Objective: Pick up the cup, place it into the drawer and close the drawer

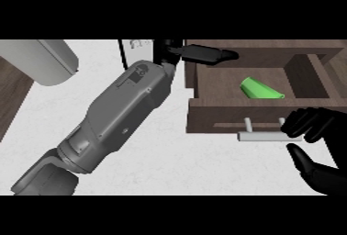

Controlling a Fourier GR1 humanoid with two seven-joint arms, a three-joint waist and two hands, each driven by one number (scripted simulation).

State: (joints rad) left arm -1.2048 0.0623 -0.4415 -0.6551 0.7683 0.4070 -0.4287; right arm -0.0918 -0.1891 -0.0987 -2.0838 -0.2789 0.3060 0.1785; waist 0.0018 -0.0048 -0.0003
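Observation:
A green cup (260,88) lies on its side inside the open wooden drawer (224,114), toward the drawer's middle. My left hand (207,53) reaches in over the drawer's back left corner with its fingers straight and nothing in them. My right hand (313,125) is at the drawer's front right, fingers curled near the right end of the pale bar handle (265,136), with the thumb below it. Whether the fingers touch the handle is unclear.
The grey left forearm (115,114) crosses the white counter (169,160) diagonally. A pale grey rounded object (44,59) sits at the upper left. A dark wood strip (10,98) runs along the left edge.

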